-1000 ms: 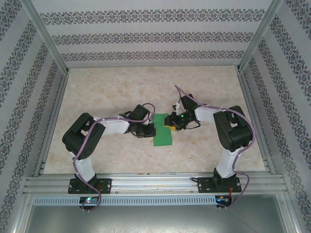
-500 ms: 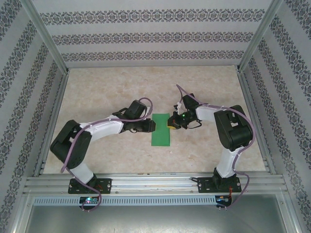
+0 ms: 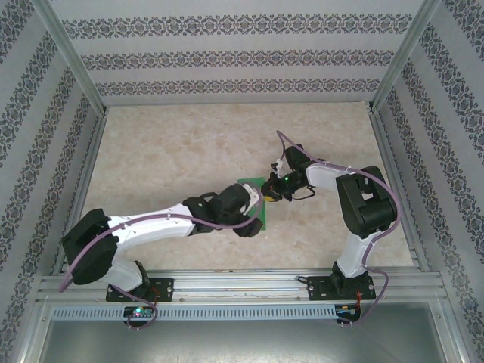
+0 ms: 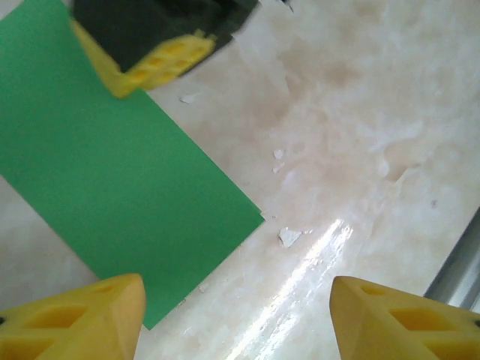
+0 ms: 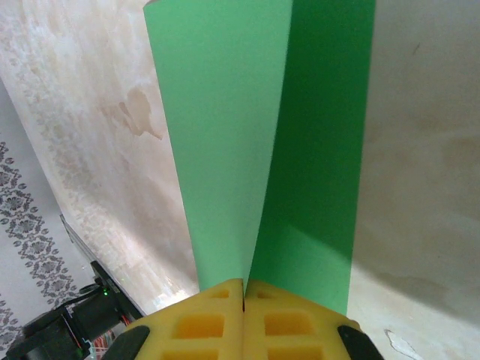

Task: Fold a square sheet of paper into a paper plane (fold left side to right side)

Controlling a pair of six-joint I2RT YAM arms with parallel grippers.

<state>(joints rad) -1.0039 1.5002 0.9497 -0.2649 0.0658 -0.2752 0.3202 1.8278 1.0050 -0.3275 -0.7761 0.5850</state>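
Two arms were noted over the marbled table. On the left, the left arm lay stretched low from its base toward the centre. The left gripper sat over the near part of the green paper, hiding much of it from above. In the left wrist view the left gripper was released. Its yellow fingertips stood wide apart with nothing between them, one just beside a corner of the paper, the other over bare table. The paper lay at mid-table between the two grippers, a narrow strip as seen from above. To the right, the right gripper was at the paper's right edge. In the right wrist view the right gripper was clenched on the paper, pads pressed together on its edge. One pale flap rose off a darker layer lying flat on the table. The right arm bent back to its base at the near right.
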